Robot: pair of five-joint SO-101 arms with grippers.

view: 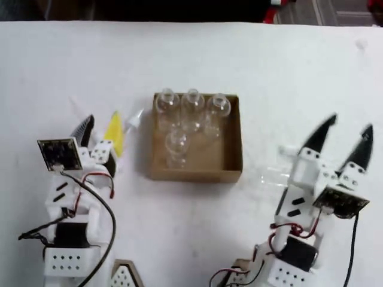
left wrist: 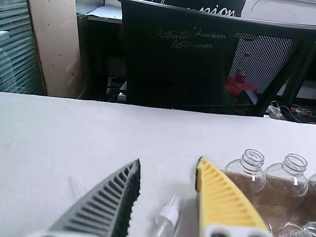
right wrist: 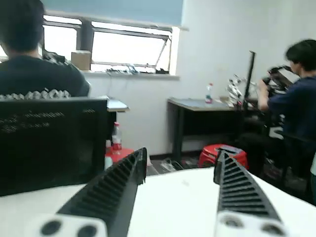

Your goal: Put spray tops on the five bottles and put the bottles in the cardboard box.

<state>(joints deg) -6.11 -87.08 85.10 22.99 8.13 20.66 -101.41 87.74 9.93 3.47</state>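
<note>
Open white table (view: 269, 66) is seen ahead of both grippers as far as its far edge, and more bare surface lies off the right gripper's outer side. The right gripper (view: 349, 125) is held with its two black fingers spread wide and grips nothing; it is well apart from the cardboard box (view: 234, 161). The left gripper (view: 99, 128) is likewise spread, its grey and yellow fingers parted, and nothing is pinched.

A white spray top (view: 134, 121) lies on the table just beside the yellow finger's tip, between that finger and the box. A clear item (view: 272, 176), too faint to be identified, lies close to the right arm on its box side.

The box is set between the two arms, nearer the left gripper. Four bottles (view: 192, 107) are stood upright in it with open necks: three in a row along the wall farthest from the grippers and one nearer the middle.
</note>
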